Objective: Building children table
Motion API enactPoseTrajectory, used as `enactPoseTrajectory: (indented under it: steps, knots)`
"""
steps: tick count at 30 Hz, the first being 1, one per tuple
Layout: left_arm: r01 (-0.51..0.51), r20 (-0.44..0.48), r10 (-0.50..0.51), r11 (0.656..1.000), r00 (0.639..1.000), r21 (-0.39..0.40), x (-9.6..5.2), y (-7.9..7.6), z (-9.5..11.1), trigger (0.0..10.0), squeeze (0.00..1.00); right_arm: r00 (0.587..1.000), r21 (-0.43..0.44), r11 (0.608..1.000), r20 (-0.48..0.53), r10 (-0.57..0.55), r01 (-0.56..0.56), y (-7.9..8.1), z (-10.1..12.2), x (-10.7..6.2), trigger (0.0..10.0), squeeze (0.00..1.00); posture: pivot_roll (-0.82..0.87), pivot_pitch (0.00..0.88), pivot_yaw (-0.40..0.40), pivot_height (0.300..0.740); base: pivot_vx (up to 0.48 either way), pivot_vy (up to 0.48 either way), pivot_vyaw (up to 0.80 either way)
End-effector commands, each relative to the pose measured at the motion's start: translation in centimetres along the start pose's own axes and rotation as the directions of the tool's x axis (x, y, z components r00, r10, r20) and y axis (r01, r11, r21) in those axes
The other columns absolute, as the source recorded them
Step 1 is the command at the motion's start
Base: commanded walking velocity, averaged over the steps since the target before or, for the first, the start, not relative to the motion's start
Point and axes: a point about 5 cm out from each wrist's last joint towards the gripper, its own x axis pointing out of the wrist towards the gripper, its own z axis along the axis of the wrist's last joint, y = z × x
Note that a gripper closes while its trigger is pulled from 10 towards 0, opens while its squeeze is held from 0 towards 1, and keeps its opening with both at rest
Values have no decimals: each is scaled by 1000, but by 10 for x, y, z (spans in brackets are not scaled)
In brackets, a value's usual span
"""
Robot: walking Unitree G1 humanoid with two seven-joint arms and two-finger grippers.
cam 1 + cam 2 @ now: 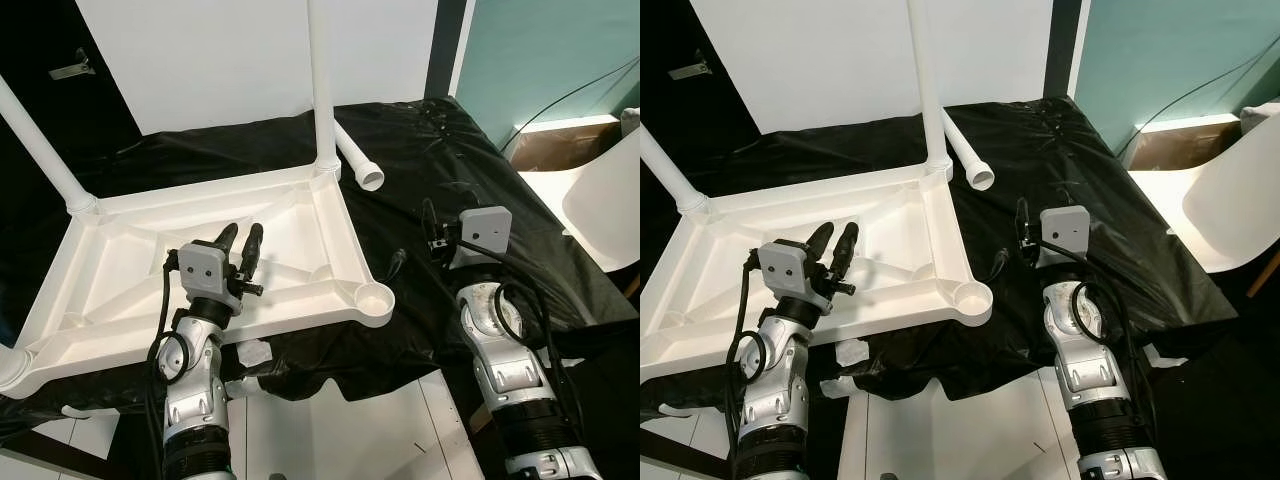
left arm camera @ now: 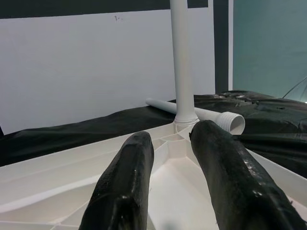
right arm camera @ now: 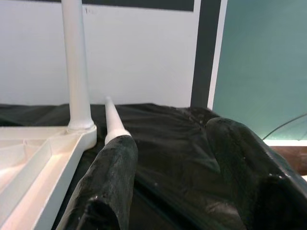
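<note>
A white plastic table top (image 1: 120,280) lies upside down on a black sheet (image 1: 440,150). One white leg (image 1: 321,80) stands upright in its far right corner, and another leg (image 1: 35,145) rises from the far left corner. The near right corner socket (image 1: 376,298) is an empty cup. A loose white leg (image 1: 357,162) lies on the sheet just beyond the far right corner. My left gripper (image 1: 242,238) hovers open over the underside ribs near the front edge. My right gripper (image 1: 413,238) is open with nothing in it, well above the sheet just right of the table top.
A white chair (image 1: 600,210) and a brown box (image 1: 560,145) stand to the right. A white panel (image 1: 220,60) backs the sheet. The sheet's front edge drops to a white tiled floor (image 1: 350,430) with scraps of tape (image 1: 255,352). A cable (image 1: 570,95) runs along the teal wall.
</note>
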Motion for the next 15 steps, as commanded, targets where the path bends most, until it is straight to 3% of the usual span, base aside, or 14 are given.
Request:
enactPoseTrajectory:
  steps: [1,15]
  knots:
    - [-255,-54,254,967,966,-24,-9,4,-12,10000,0,1000,11,1000,0,9,-9,4,0,2,10000,0,-75,0,50,740,0,0,0]
    - [-225,-48,223,974,974,-29,-7,-3,-11,10000,0,1000,10,1000,0,-7,7,4,0,1,10000,0,-81,0,58,740,0,0,0]
